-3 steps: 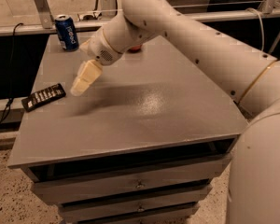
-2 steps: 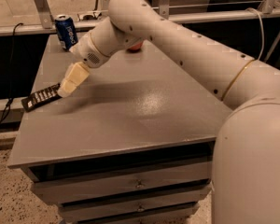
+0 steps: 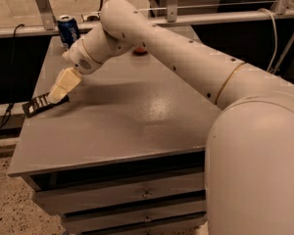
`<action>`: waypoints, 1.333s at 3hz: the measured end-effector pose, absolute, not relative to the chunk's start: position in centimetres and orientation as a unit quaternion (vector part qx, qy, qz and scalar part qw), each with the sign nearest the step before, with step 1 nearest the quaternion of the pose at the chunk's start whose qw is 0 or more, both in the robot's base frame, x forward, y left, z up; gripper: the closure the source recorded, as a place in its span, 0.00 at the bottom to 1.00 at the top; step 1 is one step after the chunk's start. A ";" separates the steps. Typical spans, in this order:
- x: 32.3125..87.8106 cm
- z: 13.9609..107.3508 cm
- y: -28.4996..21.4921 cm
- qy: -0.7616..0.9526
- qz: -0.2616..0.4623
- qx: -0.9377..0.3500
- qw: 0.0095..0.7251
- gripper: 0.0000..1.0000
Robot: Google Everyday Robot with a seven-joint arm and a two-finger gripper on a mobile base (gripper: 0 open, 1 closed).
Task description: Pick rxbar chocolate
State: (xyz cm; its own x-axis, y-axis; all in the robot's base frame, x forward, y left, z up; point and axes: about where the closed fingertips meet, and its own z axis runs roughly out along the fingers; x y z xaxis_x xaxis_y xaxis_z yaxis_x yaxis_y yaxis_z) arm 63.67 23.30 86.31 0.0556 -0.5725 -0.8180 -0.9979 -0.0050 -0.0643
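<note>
The rxbar chocolate (image 3: 36,105) is a thin flat black bar with white print. It lies at the left edge of the grey table (image 3: 137,126). My gripper (image 3: 58,93) reaches down and left from the arm, and its cream tip is right over the bar's right half, covering part of it. I cannot tell whether it touches the bar.
A blue Pepsi can (image 3: 68,30) stands at the table's far left corner. A bit of the red apple (image 3: 140,51) shows behind my arm at the back. Drawers run under the tabletop. A metal rail crosses behind the table.
My gripper has moved left and down across the table, from the left-middle area to the bar's right half. The bar, can and apple have not moved.
</note>
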 end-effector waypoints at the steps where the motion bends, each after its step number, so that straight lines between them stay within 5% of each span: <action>1: 63.3 84.9 24.2 0.611 0.322 -0.645 0.327 0.00; 3: 60.0 83.1 22.0 0.635 0.326 -0.642 0.280 0.02; 4: 59.2 83.0 21.6 0.640 0.320 -0.641 0.277 0.24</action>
State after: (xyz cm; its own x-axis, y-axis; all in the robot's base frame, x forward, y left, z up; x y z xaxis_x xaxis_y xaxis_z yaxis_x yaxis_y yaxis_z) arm 59.17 21.59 83.03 -0.0242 -0.6433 -0.7652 -0.9982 -0.0270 0.0543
